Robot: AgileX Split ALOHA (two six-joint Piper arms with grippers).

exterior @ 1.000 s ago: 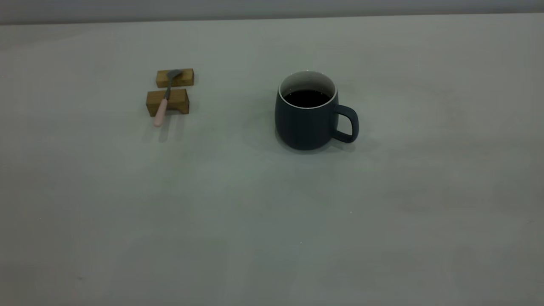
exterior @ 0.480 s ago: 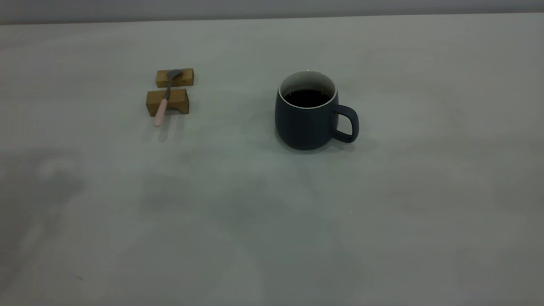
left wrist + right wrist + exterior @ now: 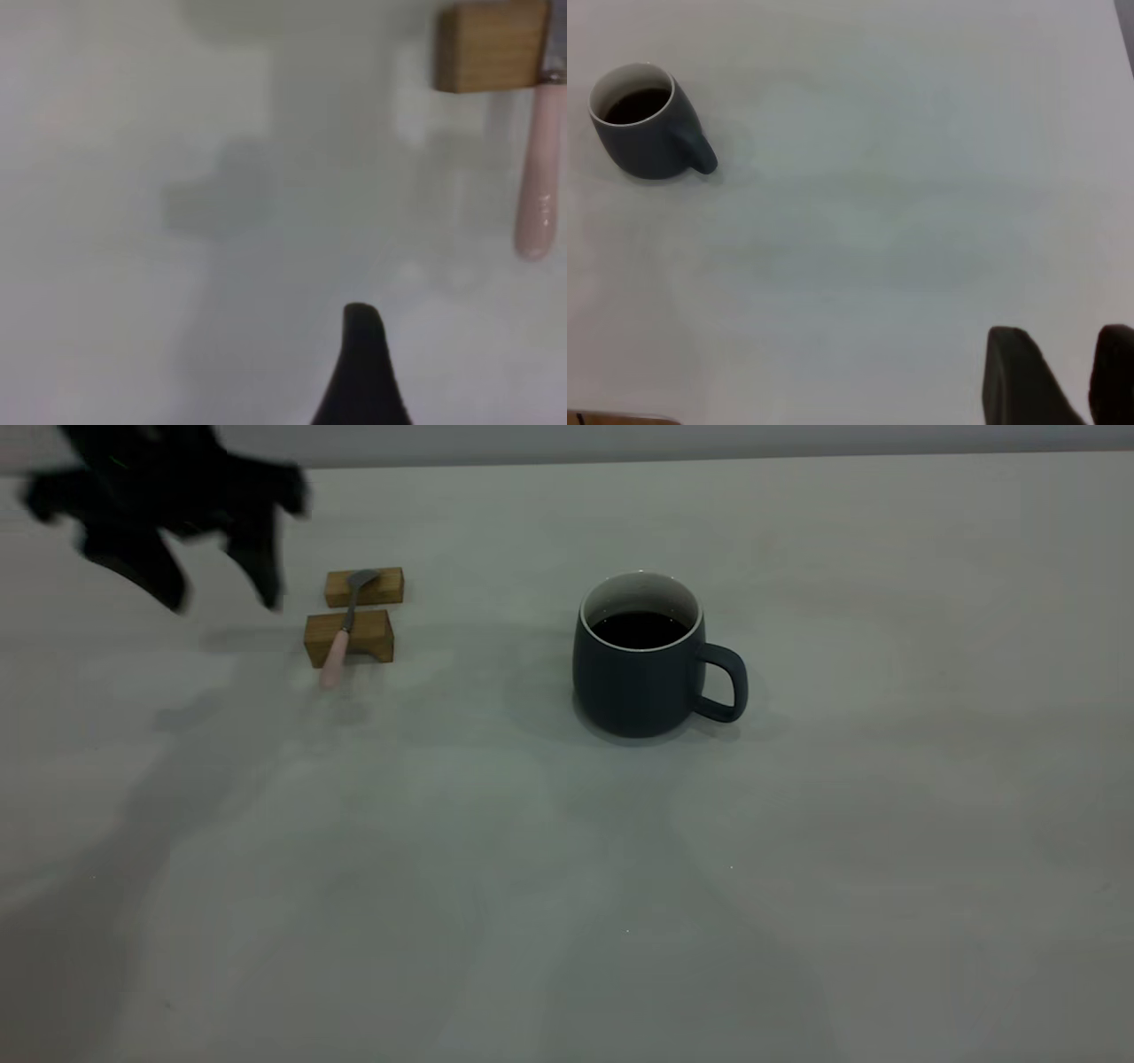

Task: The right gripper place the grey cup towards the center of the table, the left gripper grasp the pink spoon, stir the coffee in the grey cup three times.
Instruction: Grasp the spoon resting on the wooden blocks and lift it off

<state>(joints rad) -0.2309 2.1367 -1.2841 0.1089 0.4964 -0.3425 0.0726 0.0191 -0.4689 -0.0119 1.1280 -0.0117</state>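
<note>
The table (image 3: 886,646) bears one grey cup (image 3: 640,682), one pink spoon (image 3: 337,654), two wooden blocks (image 3: 351,636); left gripper (image 3: 221,598) spread.

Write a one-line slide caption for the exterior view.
Left gripper, fingers apart, hovers left of the pink spoon lying across two wooden blocks; grey cup of coffee stands mid-table.

Matt grey cup (image 3: 640,673), glossy coffee (image 3: 640,630), wooden blocks (image 3: 350,636)
</note>
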